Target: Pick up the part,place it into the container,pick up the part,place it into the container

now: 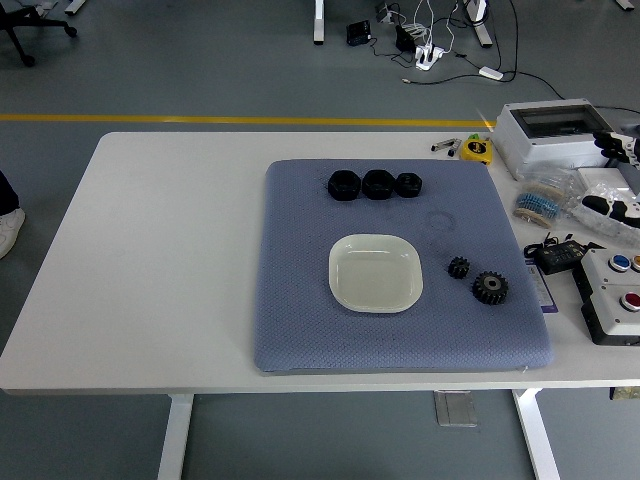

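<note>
A white, empty, rounded-square dish [375,272] sits in the middle of a blue-grey mat [300,300]. Two black gears lie to its right: a small gear [459,267] and a larger gear [490,287]. Three black round parts [376,184] stand in a row at the mat's far edge. Only the right robot hand appears in the head view.
On the table's right side are a grey box [545,135], a yellow tape measure [477,149], a button control box [615,293], cables and bagged parts. A shoe [8,228] shows at the left edge beside the table.
</note>
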`<action>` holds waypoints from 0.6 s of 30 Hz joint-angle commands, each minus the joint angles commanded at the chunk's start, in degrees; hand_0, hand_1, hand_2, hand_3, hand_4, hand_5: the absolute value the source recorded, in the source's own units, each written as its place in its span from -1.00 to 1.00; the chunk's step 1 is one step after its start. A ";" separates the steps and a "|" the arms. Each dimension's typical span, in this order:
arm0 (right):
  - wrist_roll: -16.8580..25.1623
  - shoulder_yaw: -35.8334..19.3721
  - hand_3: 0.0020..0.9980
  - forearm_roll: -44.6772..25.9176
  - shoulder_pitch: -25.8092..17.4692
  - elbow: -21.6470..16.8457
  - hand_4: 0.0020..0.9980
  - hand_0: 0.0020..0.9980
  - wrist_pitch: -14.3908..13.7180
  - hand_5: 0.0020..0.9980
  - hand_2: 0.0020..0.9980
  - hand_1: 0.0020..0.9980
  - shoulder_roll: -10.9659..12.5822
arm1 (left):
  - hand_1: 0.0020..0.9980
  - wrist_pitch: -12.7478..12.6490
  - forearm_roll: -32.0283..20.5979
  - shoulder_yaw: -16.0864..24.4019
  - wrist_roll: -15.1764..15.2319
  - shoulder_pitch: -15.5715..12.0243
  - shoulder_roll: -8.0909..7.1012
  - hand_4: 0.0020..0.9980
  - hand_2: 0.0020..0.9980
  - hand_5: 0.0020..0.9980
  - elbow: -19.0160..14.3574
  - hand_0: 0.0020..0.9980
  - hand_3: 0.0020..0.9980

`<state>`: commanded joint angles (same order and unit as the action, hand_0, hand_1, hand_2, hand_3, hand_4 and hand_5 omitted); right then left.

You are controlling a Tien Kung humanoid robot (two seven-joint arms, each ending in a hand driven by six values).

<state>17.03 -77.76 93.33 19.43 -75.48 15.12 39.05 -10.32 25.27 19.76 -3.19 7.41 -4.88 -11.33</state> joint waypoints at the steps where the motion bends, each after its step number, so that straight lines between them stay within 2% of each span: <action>1: 0.39 0.87 0.75 1.12 0.60 0.22 1.00 0.72 0.17 -0.06 0.75 0.70 0.27 | 0.61 -0.01 0.01 0.03 -0.01 -0.01 -0.01 0.53 0.63 0.41 0.00 0.55 0.46; 2: 0.89 2.11 0.73 2.98 1.45 0.52 1.00 0.63 0.42 -0.14 0.68 0.63 0.62 | 0.61 -0.03 0.04 0.09 -0.03 -0.02 -0.02 0.54 0.63 0.41 0.01 0.55 0.46; 7: 2.00 12.13 0.73 14.90 7.40 3.15 1.00 0.63 0.33 -0.14 0.68 0.63 1.85 | 0.61 -0.06 0.07 0.18 -0.13 -0.12 -0.10 0.54 0.63 0.41 0.01 0.55 0.46; 8: 1.99 13.93 0.68 17.32 8.40 3.72 1.00 0.53 0.11 -0.21 0.61 0.55 1.84 | 0.61 -0.07 0.11 0.22 -0.15 -0.13 -0.11 0.53 0.63 0.41 0.00 0.55 0.45; 10: 1.89 17.22 0.68 20.49 10.53 5.36 1.00 0.53 -0.39 -0.21 0.61 0.55 1.55 | 0.61 -0.06 -0.01 0.08 -0.14 -0.14 -0.19 0.53 0.63 0.41 -0.02 0.55 0.45; 15: 0.89 23.35 0.66 20.64 14.57 9.51 1.00 0.48 -0.96 -0.19 0.58 0.51 0.25 | 0.61 -0.09 -0.20 -0.03 -0.12 -0.12 -0.26 0.53 0.63 0.41 -0.05 0.55 0.45; 18: 0.18 25.65 0.66 20.21 16.73 12.79 1.00 0.48 -1.74 -0.19 0.58 0.51 -1.59 | 0.61 -0.11 -0.22 -0.03 -0.13 -0.15 -0.29 0.53 0.63 0.41 -0.08 0.55 0.45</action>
<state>17.21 -52.11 113.55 36.15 -62.69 13.38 37.46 -10.42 25.05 19.73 -3.33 7.26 -5.17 -11.41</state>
